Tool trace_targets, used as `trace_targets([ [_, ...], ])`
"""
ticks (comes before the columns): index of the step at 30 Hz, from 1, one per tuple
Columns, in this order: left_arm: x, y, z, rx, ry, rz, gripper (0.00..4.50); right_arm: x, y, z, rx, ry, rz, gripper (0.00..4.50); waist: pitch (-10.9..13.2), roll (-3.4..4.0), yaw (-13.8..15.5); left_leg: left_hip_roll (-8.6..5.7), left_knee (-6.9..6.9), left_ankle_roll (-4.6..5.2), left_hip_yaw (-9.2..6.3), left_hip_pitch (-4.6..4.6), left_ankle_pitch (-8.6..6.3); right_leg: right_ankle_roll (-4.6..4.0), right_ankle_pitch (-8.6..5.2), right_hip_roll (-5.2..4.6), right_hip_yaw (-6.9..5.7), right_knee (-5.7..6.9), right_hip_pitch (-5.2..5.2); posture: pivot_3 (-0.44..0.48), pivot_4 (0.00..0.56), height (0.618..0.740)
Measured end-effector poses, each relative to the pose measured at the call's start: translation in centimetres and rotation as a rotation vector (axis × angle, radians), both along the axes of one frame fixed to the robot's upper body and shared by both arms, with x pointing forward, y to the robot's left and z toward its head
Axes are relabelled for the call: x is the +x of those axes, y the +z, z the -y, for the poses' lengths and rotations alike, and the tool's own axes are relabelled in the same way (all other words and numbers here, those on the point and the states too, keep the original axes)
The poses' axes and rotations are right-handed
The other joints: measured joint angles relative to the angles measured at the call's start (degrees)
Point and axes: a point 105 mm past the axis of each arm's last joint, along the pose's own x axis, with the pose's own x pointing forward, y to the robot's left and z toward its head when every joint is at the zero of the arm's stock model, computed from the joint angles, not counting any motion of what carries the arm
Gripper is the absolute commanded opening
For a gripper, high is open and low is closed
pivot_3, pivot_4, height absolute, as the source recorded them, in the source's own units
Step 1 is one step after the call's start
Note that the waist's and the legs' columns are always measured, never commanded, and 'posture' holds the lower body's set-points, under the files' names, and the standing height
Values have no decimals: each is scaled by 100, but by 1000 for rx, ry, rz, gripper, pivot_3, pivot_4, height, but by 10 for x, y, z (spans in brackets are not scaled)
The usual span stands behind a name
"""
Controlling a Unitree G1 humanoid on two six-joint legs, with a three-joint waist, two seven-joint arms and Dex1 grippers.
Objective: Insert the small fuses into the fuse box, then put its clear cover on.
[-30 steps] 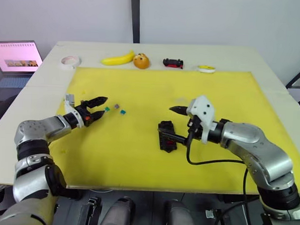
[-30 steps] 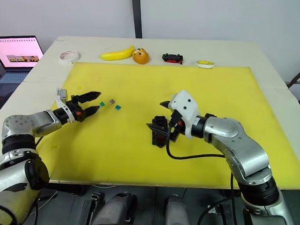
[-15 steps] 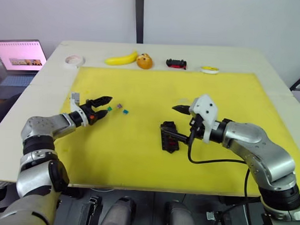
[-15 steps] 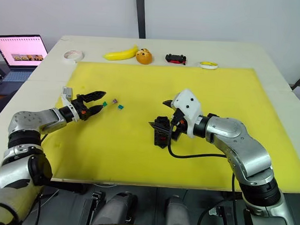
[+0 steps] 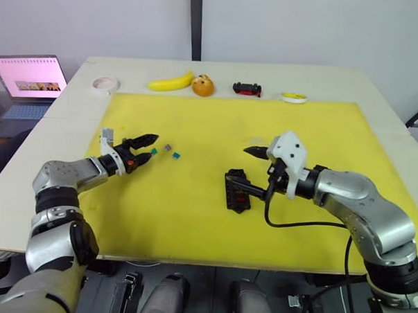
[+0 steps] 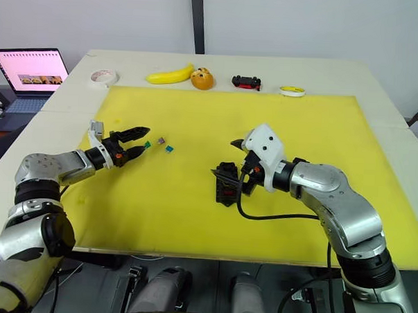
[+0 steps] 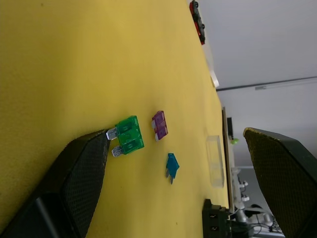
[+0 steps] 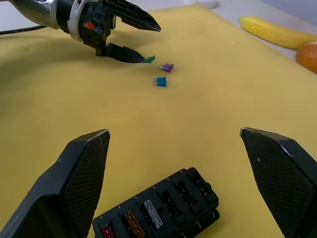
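Note:
Three small fuses lie loose on the yellow mat: a green one [image 7: 128, 135], a purple one [image 7: 159, 125] and a teal one [image 7: 172, 165]. My left gripper [image 5: 148, 146] is open, low over the mat, with the green fuse [image 5: 154, 152] right at the tip of its lower finger. The black fuse box [image 5: 235, 189] lies mid-mat, with red, orange and grey fuses sitting in its slots [image 8: 143, 218]. Open above the box, my right gripper [image 5: 253, 172] has its lower finger reaching over the block. The clear cover [image 7: 215, 160] lies flat on the mat beyond the fuses.
Along the table's far edge lie a tape roll [image 5: 104, 85], a banana [image 5: 169, 82], an orange [image 5: 204, 85], a black-and-red toy car [image 5: 246, 89] and a small yellow lid [image 5: 293, 97]. A laptop [image 5: 28, 79] stands off to the far left.
The whole view has shifted slightly. My left gripper has edged a little closer to the green fuse. The right arm and the fuse box have stayed put.

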Motion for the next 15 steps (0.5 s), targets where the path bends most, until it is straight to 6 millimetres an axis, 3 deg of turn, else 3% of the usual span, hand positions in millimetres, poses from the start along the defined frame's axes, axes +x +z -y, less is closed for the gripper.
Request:
trace_targets([
  [2,0,-4,-1,9,6,-8,3218,0,0,0,-2,0,0,4500,0,0,-6,0,0,0,0,0,0,0,0,0,0,0,-1,0,150,740],
  [13,1,-8,-2,18,13,-12,3218,0,0,2,-12,2,3,4500,0,0,-10,1,0,3,1,0,-2,1,0,0,0,-1,-2,0,150,740],
  [15,1,-8,-2,18,14,-12,2648,0,0,2,-13,4,3,4500,0,0,-10,1,0,3,1,0,-2,1,0,0,0,-2,-1,0,150,740],
])
